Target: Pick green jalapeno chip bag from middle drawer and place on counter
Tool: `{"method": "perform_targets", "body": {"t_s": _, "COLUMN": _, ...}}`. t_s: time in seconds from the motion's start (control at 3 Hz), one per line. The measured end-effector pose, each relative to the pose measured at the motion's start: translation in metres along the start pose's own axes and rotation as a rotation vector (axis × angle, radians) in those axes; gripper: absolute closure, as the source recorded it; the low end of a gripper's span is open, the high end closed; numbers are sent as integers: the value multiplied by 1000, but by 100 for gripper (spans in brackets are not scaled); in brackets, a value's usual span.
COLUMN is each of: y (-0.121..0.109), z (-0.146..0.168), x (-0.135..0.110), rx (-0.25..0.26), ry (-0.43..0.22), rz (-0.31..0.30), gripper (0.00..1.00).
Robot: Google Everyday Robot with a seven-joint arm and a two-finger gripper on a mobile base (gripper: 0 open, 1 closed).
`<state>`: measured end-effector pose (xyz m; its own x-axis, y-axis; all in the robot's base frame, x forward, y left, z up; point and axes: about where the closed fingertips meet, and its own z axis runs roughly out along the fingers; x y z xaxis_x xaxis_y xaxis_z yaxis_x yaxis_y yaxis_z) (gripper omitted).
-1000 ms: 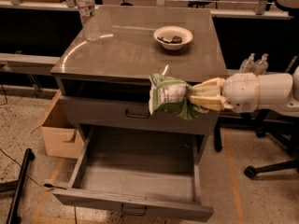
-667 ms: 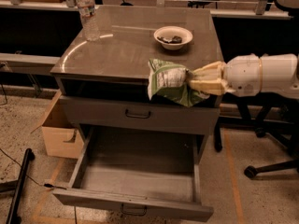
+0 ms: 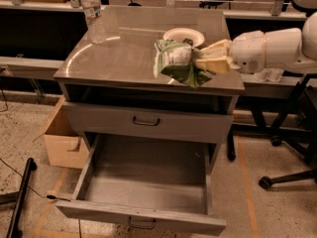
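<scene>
The green jalapeno chip bag (image 3: 176, 61) is crumpled, green and white, and hangs just above the front right part of the counter (image 3: 119, 53). My gripper (image 3: 200, 63) reaches in from the right on a white arm and is shut on the bag's right end. The middle drawer (image 3: 143, 185), the cabinet's lowest, is pulled wide open and looks empty inside. The like grey drawer above it (image 3: 146, 122) is closed.
A white bowl (image 3: 184, 35) with dark contents sits at the counter's back right, just behind the bag. A clear water bottle (image 3: 93, 15) stands at the back left. A cardboard box (image 3: 62, 138) sits left of the cabinet. Office chair legs (image 3: 285, 175) stand at the right.
My gripper has lifted the chip bag higher from the counter's front edge and over the counter's front right part.
</scene>
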<state>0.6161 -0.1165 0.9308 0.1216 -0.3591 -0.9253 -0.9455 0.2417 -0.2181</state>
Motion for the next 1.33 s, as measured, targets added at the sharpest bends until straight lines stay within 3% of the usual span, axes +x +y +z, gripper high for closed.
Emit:
{"method": "perform_targets", "body": {"t_s": 0.67, "y": -54, "z": 42, "x": 11, "rx": 41, "ry": 26, "rz": -23, "gripper": 100}}
{"method": "perform_targets", "body": {"t_s": 1.0, "y": -71, "z": 65, "x": 14, "rx": 54, "ry": 32, "rz": -36, "gripper": 83}}
{"method": "perform_targets", "body": {"t_s": 1.33, "y": -80, "z": 83, "x": 16, "rx": 66, "ry": 24, "rz": -48, "gripper": 58}}
